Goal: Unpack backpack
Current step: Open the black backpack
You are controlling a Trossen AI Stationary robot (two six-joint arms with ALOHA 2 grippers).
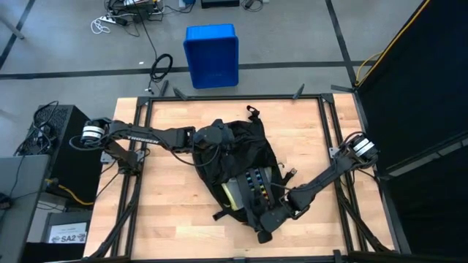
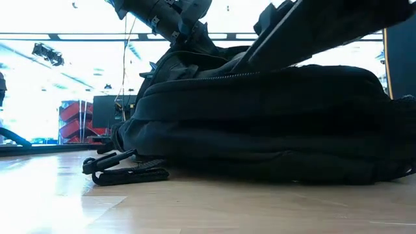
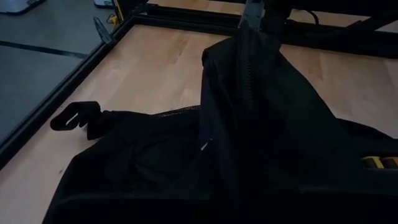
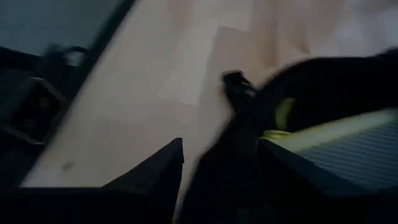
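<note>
The black backpack [image 1: 245,164] lies on its side in the middle of the wooden table, its opening toward the near edge. In the opening show a pale yellowish thing [image 1: 232,192] and a dark thing with coloured dots [image 1: 256,183]. My left gripper [image 1: 214,136] is at the backpack's far left part, shut on its fabric. My right gripper [image 1: 267,225] is at the backpack's near end, open; in the right wrist view its fingers [image 4: 152,177] stand on either side of a dark fold [image 4: 230,155]. Whether they touch it I cannot tell. My left gripper holds a raised fold of the backpack's fabric along the zip [image 3: 244,93]. It comes at it slanting down from the table's left. The fabric hides the fingers in the left wrist view. The fold [image 2: 195,44] stands pulled up above the backpack, which rests on the table.
A blue plastic bin [image 1: 212,55] stands on the floor beyond the far edge. Black frame rails [image 1: 234,98] run around the table. A loose strap with a buckle [image 2: 123,170] lies beside the backpack. Bare wood [image 1: 161,212] lies to the backpack's left and right.
</note>
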